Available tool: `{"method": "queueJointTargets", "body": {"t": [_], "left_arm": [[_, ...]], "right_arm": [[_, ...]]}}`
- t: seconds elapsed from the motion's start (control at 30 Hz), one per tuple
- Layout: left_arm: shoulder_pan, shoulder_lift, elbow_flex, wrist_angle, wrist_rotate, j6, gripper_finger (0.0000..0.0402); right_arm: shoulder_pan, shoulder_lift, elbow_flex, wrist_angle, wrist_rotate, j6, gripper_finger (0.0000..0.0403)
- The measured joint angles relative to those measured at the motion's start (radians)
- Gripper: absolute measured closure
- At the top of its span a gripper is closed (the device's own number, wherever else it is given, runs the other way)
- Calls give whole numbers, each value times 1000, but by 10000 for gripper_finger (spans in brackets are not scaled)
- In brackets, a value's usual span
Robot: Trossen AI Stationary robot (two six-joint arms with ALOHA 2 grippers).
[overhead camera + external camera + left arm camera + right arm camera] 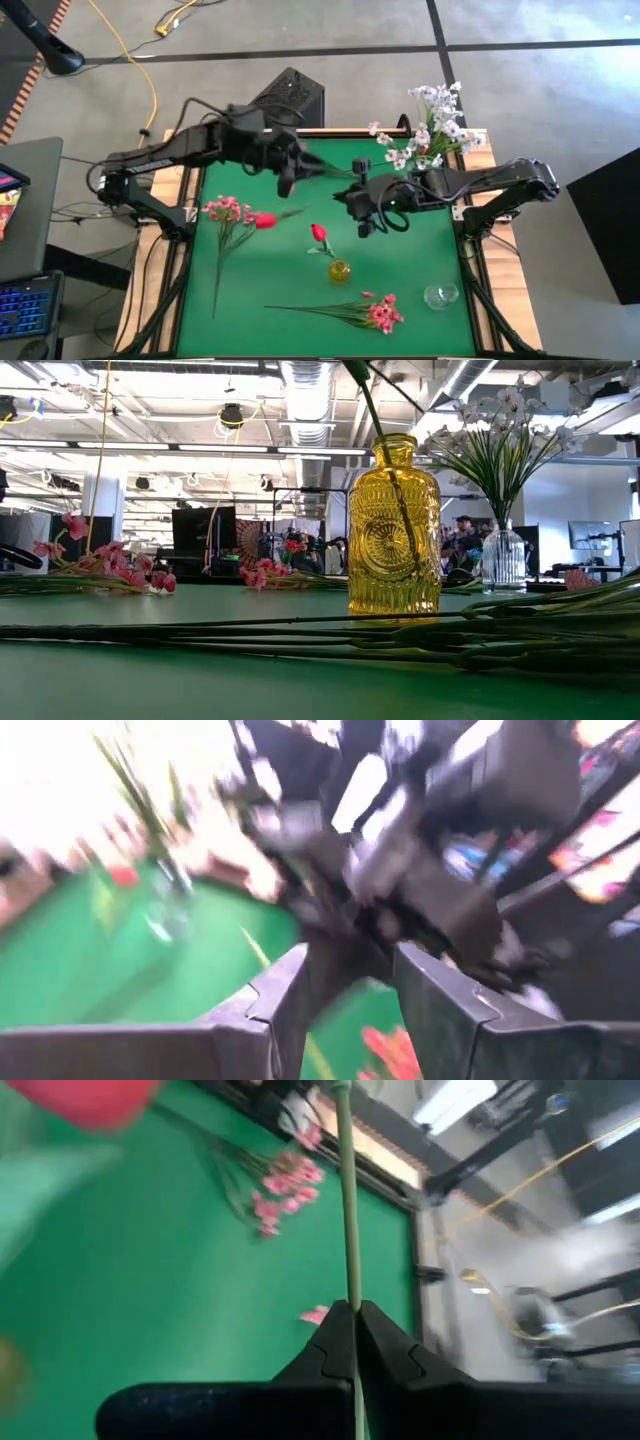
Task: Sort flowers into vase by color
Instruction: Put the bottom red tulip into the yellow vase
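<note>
My right gripper (pixel 360 195) hovers over the middle of the green mat, shut on a long green stem (pixel 346 1200). The stem (pixel 330 167) runs on toward my left gripper (pixel 287 178), which hangs close by near the mat's middle, fingers open (pixel 350 965). I cannot tell whether the left gripper touches the stem. A red bud (pixel 320 235) stands in the yellow vase (pixel 339 270) (pixel 394 525). Another red bud (pixel 265 220) shows blurred left of centre. White sprays (pixel 432 125) stand in a clear vase at the far right corner. Pink sprays (pixel 228 210) (pixel 380 313) lie flat on the mat. My right gripper pinches the green stem between its two fingers (pixel 330 1342), which lie across it. The held stretch (pixel 350 1295) is bare stalk. From there the stem is lifted clear of the mat and runs straight out toward the left arm. Its blossom end cannot be told.
A small empty clear glass vase (pixel 440 295) stands near the mat's near right corner. A black box (pixel 292 97) sits beyond the far edge. Wooden table edges (pixel 497 290) frame the mat. Long stems (pixel 400 635) lie across the foreground of the low view.
</note>
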Motion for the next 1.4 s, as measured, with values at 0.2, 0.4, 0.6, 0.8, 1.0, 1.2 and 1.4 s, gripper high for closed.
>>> {"method": "queueJointTargets", "body": {"t": [0.2, 0.4, 0.6, 0.8, 1.0, 1.2, 1.4], "left_arm": [[-1, -76, 34, 90, -146, 156, 267], [-16, -164, 34, 139, -167, 229, 267], [-120, -165, 32, 161, -155, 298, 267], [-233, -136, -62, 354, -150, 325, 267], [-317, -84, -259, 734, -148, 286, 267], [-359, 1, -328, 836, -165, 267, 267], [-373, 42, -327, 852, -186, 240, 267]], "right_arm": [[-1, -72, -8, -11, -25, 155, 378], [19, -198, -75, 50, -25, 316, 378], [123, -308, -196, 351, -59, 405, 378], [233, -332, -326, 717, -51, 449, 378], [292, -276, -404, 916, -41, 549, 378], [317, -202, -405, 969, -11, 630, 378], [315, -175, -405, 979, 12, 661, 378]]}}
